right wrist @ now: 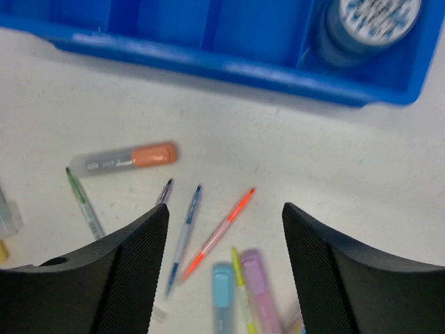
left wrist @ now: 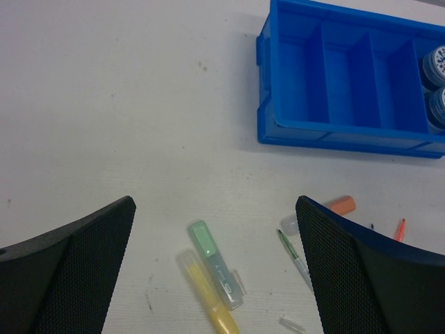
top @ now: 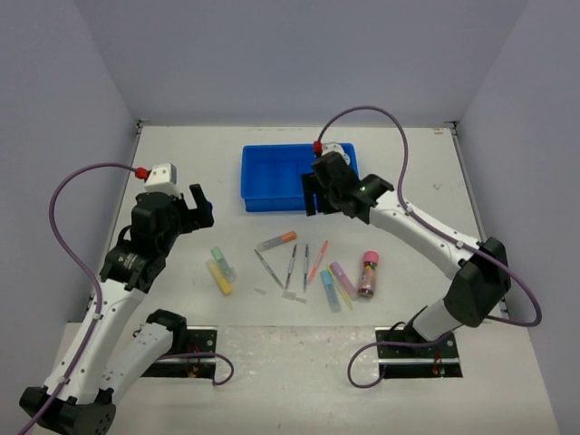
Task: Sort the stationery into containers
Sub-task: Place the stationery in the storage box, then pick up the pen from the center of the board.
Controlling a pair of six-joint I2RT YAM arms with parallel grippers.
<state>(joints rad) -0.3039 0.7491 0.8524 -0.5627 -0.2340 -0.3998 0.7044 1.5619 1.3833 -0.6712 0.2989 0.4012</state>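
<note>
Shallow bright blue rectangular plastic tray [top: 263, 172] lies far-centre on the white table [top: 181, 163], long axis left-right. The orange-capped grey marker [right wrist: 125, 158] lies loose near its front wall, nearly parallel, cap rightward. Right gripper [right wrist: 224, 209] hangs at that wall and left gripper [left wrist: 214, 205] hovers left of the tray, both spread and empty.

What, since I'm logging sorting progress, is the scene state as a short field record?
tray: blue tray, far side of table
in tray: two discs, right-end compartment; three others empty
on table: yellow marker, green marker, orange marker, blue marker, purple marker, thin pens, pink tube
left gripper: open, empty
right gripper: open, empty, near tray's front wall
</note>
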